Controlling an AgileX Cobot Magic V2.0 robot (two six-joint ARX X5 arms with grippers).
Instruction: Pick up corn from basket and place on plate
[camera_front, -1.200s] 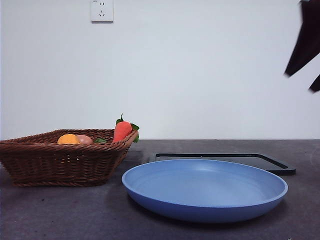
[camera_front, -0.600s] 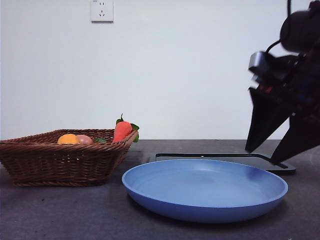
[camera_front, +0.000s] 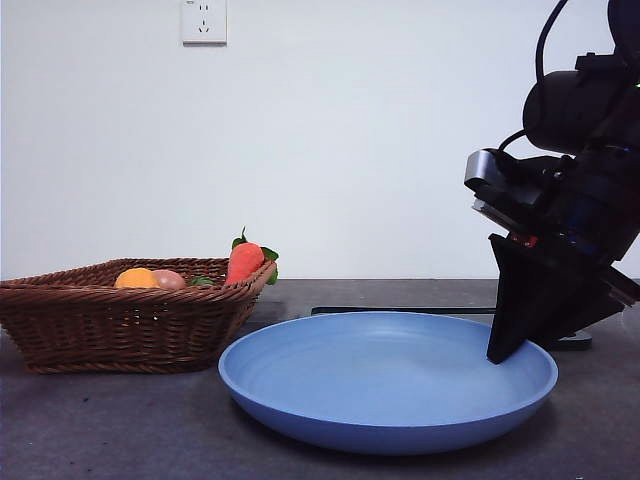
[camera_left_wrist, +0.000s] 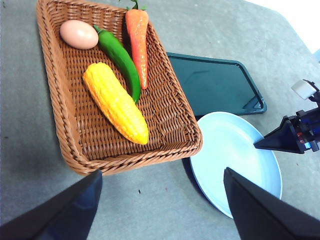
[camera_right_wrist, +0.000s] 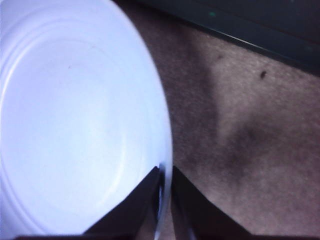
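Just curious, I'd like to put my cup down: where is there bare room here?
The plate is bare inside, though the right tool pinches its rim. The black tray beside it is bare too. The basket is crowded: corn, green pepper, carrot, egg.

Surface: dark grey matte table (camera_front: 120, 430) | On it: brown wicker basket (camera_left_wrist: 60, 125) at one side; round blue plate (camera_front: 380, 400) just beside the basket's corner; flat black rectangular tray (camera_left_wrist: 215, 82) behind the plate, near the basket's long side | Plate rim overlaps the tray's near edge in the front view.
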